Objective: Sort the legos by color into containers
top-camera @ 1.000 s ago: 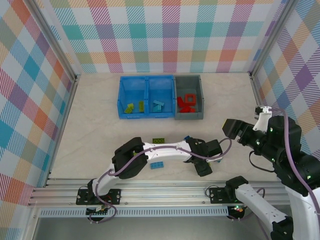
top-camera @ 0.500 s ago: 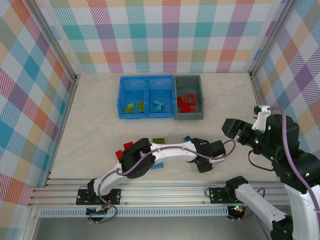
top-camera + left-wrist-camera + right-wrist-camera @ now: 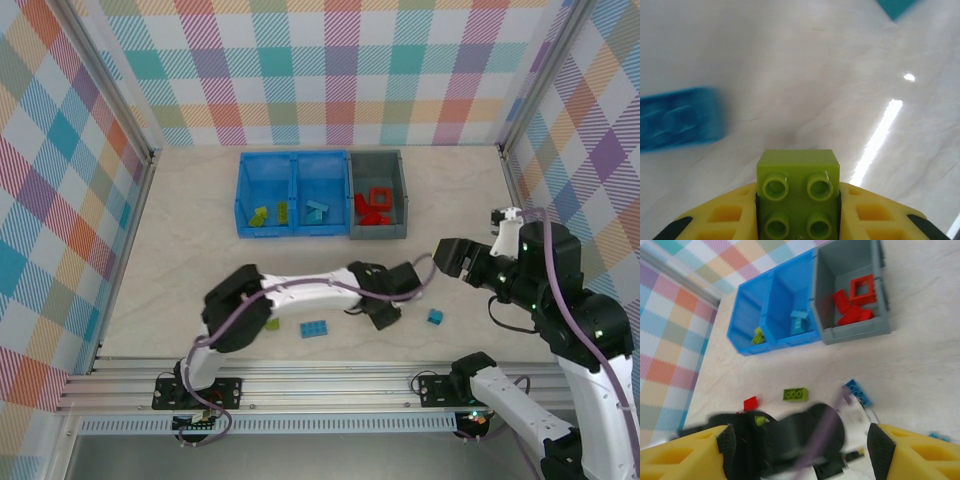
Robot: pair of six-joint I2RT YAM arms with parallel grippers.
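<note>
The left tool (image 3: pixel 799 220) has just clamped a lime brick (image 3: pixel 798 175) and swung nearer the blue bin (image 3: pixel 241 200) (green compartment next, I'd judge); the right tool (image 3: pixel 800 440) hangs spread, empty.

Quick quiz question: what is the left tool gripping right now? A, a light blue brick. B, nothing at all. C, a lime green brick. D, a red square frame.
C: the left wrist view shows a four-stud lime green brick clamped between the yellow fingers of the left tool.
</note>
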